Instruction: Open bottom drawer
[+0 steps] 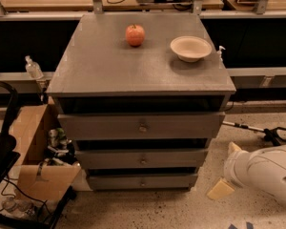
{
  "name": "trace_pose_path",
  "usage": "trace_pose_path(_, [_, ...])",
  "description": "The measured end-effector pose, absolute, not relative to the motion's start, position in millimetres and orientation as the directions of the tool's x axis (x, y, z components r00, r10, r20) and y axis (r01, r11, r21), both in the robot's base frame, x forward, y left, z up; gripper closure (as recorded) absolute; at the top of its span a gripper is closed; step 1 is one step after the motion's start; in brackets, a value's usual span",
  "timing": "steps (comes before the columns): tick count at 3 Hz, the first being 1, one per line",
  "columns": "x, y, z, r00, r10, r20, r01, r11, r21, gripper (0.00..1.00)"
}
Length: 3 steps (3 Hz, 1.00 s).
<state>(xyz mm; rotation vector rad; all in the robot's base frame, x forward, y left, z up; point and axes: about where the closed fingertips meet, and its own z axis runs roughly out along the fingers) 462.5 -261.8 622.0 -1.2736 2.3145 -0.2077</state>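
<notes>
The bottom drawer (143, 181) sits at lower centre of the frame, lowest in the grey cabinet (109, 70), and its front appears closed, with the knob (143, 181) untouched. The gripper (220, 170) is low at lower right, just beside the drawer's right end and apart from it, fingers (220, 190) spread with nothing between. The white arm (269, 171) enters from the right edge, near horizontal above the floor. An apple (135, 35) and a bowl (191, 48) rest on the cabinet's top.

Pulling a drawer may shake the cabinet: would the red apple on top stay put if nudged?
The round red apple sits loose on the flat grey cabinet top, so it would likely roll. Smooth and whole, it is probably firm. The open gripper hangs low right of the bottom drawer, apart.
</notes>
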Motion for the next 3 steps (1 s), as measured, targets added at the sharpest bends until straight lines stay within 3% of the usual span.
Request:
trace_pose_path(1, [463, -256, 607, -0.44, -0.829, -0.346, -0.763, 0.548, -0.343, 0.0])
trace_pose_path(3, [481, -245, 490, -0.355, -0.809, -0.469, -0.782, 0.532, -0.325, 0.0])
